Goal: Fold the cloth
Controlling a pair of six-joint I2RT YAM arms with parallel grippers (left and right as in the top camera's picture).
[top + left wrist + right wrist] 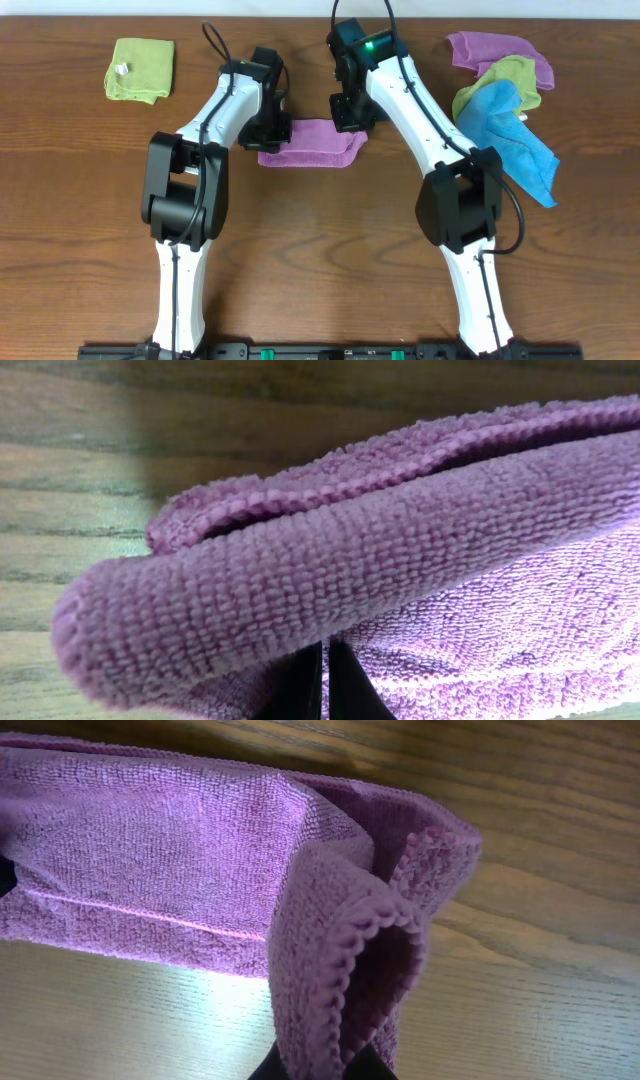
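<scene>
Left wrist view: left gripper (322, 682) is seen with fingers drawn almost together under a rolled edge of the purple cloth (400, 560). It is judged clamped on the cloth's left end.

Right wrist view: right gripper (322, 1065) is pinched on a bunched, doubled corner at the right end.

The left end is probably held down so that the right end can be carried over.

Overhead: the cloth lies as a narrow doubled strip on the table (330, 230), between the arms. A folded green cloth (140, 68) is noted far left and a pile of cloths (505, 100) far right, both well apart.
</scene>
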